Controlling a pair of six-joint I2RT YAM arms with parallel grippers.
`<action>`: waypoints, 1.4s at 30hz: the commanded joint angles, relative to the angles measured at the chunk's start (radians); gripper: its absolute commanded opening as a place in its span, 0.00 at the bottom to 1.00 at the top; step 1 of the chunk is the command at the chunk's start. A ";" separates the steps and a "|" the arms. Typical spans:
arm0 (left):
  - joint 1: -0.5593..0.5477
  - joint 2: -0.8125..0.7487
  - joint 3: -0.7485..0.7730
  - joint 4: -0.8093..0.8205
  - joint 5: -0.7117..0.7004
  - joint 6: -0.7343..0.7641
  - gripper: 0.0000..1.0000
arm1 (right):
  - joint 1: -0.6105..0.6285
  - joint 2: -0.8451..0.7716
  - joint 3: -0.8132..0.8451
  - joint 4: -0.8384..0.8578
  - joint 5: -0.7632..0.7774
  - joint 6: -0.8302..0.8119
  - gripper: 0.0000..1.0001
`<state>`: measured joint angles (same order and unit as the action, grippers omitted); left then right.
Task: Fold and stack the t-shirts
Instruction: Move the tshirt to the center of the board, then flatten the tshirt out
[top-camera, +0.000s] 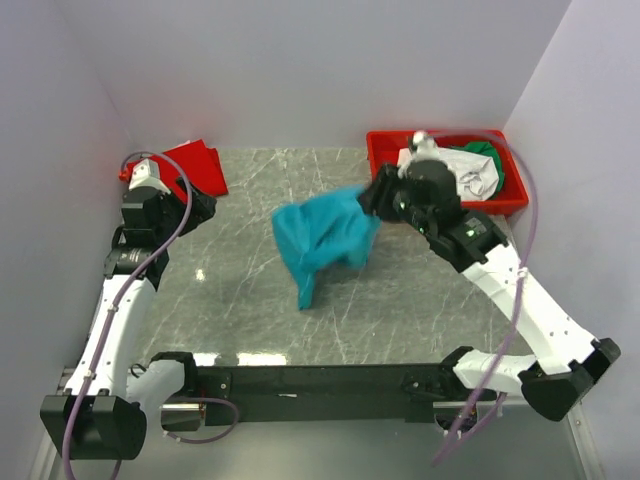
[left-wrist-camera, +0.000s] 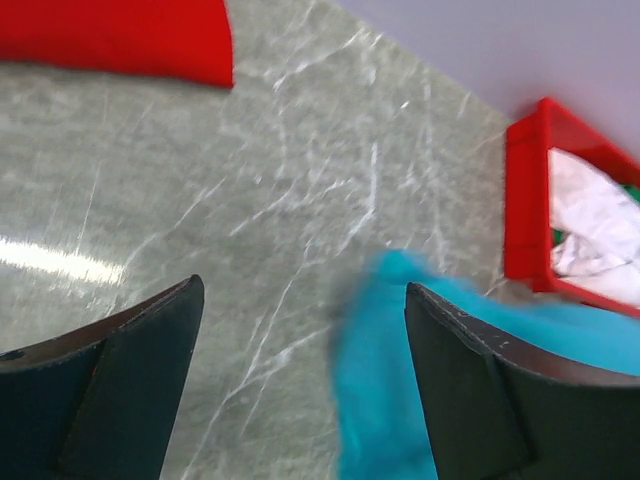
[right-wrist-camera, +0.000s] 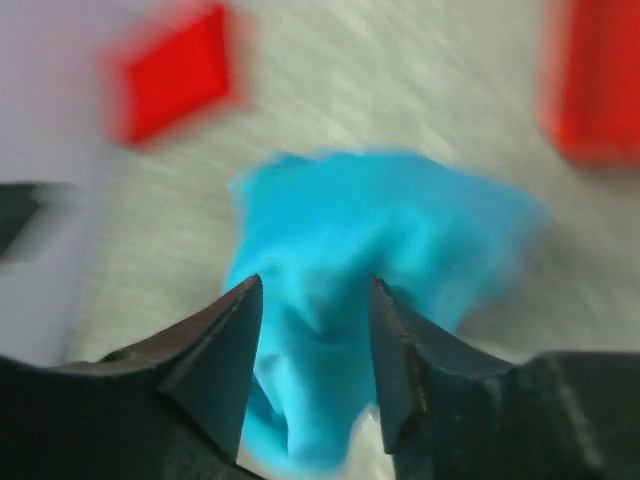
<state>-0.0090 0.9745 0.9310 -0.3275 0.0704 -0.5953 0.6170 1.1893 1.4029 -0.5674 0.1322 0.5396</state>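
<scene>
A crumpled teal t-shirt (top-camera: 322, 237) hangs and drapes over the middle of the marble table, its upper right corner at my right gripper (top-camera: 375, 195). In the right wrist view the jaws of that gripper (right-wrist-camera: 315, 290) stand apart, with blurred teal cloth (right-wrist-camera: 380, 230) between and beyond them. A folded red t-shirt (top-camera: 196, 165) lies at the far left. My left gripper (top-camera: 200, 205) sits just beside it, open and holding nothing (left-wrist-camera: 300, 300); teal cloth (left-wrist-camera: 390, 380) shows past its right finger. White (top-camera: 470, 172) and green (top-camera: 487, 150) t-shirts lie in the bin.
A rigid red bin (top-camera: 445, 140) stands at the back right corner, against the walls. White walls close the table on the left, back and right. The arms' black base rail (top-camera: 320, 380) runs along the near edge.
</scene>
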 joint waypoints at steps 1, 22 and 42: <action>-0.031 -0.013 -0.040 -0.037 -0.064 0.009 0.87 | -0.126 -0.026 -0.233 -0.097 0.018 0.181 0.58; -0.465 0.090 -0.270 -0.168 -0.067 -0.290 0.76 | -0.168 -0.062 -0.532 -0.061 -0.197 0.171 0.57; -0.626 0.360 -0.258 -0.154 -0.015 -0.262 0.54 | -0.168 0.075 -0.463 -0.052 -0.229 0.191 0.56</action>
<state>-0.6273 1.3266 0.6613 -0.5049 0.0319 -0.8555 0.4526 1.2522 0.8974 -0.6441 -0.0879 0.7177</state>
